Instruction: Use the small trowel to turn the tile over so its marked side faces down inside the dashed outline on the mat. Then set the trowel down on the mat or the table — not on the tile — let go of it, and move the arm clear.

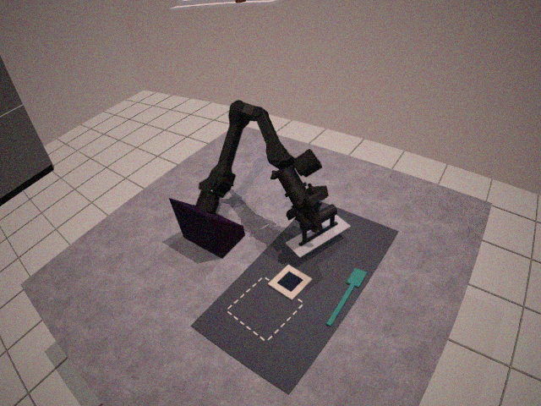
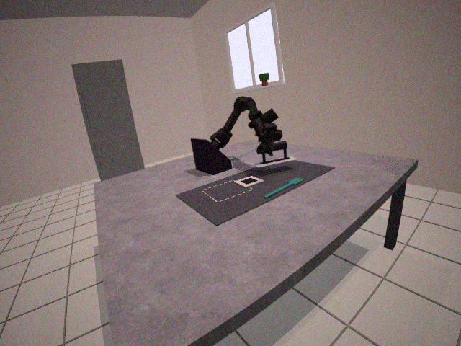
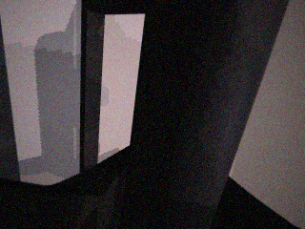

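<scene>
The trowel (image 1: 302,250) (image 2: 292,158) (image 3: 119,91) has a pale flat blade and a black bar handle. My gripper (image 1: 318,220) (image 2: 271,148) is shut on its handle and holds it a little above the mat (image 1: 288,367) (image 2: 215,215), blade down and roughly level. The tile (image 1: 273,282) (image 2: 256,183) lies flat on the mat, its dark square facing up. It covers part of one side of the dashed outline (image 1: 246,325) (image 2: 209,196) and lies mostly outside it. In the wrist view the dark handle fills the middle; the fingertips cannot be made out.
A teal spatula (image 1: 357,277) (image 2: 297,181) lies along the mat's edge, beyond the tile from the arm's base (image 1: 204,231) (image 2: 209,158). The trowel's shadow falls on the mat between the trowel and the tile. The grey table (image 1: 131,305) (image 2: 167,268) surrounds the mat.
</scene>
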Action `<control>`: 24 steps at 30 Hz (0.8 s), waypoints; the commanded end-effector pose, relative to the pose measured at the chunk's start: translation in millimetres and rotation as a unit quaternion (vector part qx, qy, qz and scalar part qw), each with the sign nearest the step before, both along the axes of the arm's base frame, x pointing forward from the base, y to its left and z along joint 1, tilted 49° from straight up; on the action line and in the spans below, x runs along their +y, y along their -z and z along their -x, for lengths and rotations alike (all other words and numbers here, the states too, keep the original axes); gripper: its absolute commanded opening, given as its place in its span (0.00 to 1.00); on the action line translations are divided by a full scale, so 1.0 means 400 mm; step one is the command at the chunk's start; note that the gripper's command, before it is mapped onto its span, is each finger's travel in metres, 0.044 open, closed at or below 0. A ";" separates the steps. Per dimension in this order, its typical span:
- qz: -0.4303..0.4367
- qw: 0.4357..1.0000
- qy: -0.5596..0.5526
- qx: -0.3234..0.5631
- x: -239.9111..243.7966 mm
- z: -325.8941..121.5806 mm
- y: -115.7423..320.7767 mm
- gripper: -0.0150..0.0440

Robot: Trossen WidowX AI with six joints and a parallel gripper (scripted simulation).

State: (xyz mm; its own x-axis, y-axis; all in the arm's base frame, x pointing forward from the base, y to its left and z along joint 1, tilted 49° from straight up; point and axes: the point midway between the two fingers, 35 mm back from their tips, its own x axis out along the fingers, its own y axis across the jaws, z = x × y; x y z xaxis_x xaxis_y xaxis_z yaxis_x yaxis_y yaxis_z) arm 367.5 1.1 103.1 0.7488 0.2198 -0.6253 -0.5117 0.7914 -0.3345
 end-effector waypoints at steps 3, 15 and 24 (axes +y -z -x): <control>0.001 1.000 0.000 -0.006 -0.019 0.000 -0.027 0.25; -0.035 0.992 -0.065 -0.103 -0.040 -0.060 0.030 0.25; -0.036 0.991 -0.070 -0.109 -0.040 -0.062 0.035 0.25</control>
State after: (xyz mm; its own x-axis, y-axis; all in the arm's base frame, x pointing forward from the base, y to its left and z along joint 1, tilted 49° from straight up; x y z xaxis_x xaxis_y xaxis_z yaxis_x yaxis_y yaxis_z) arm 391.5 -12.1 88.9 0.8173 0.3708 -0.4411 -0.5456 0.7442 -0.3852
